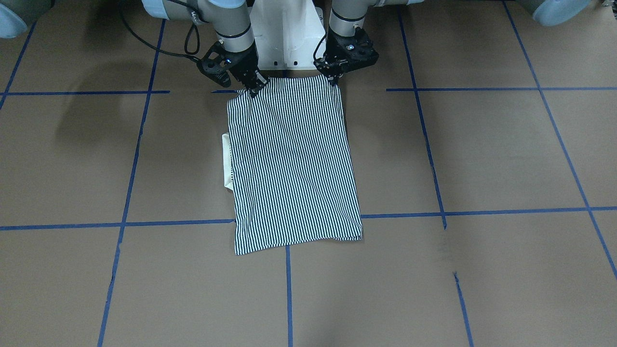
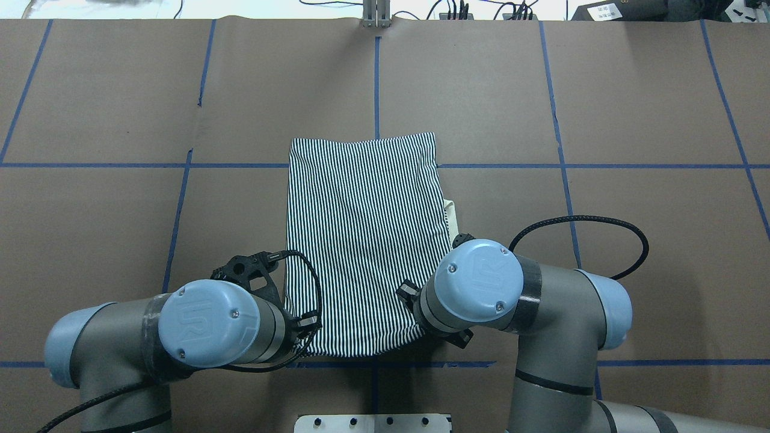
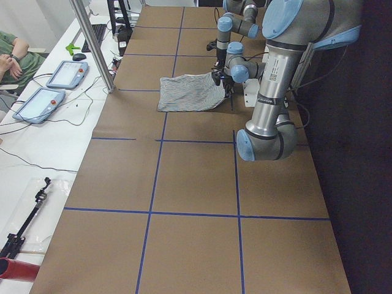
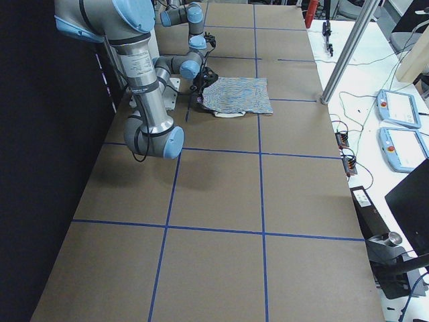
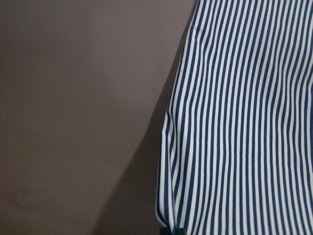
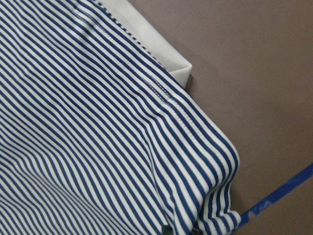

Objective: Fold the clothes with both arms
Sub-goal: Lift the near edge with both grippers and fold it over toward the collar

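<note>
One striped polo shirt [image 1: 294, 164] — folded rectangular, white collar [image 1: 226, 161] peeking out.

Striped shirt [image 3: 184, 93] flat on the brown table [image 3: 196, 177], both arms gripping one end.

The brown table [image 1: 482, 154], crossed by blue tape lines [image 1: 482, 212], is carrying a folded striped polo shirt [image 1: 294, 164], which is lying stretched out across its middle, a white collar [image 1: 225, 164] peeking out along one long edge
</note>
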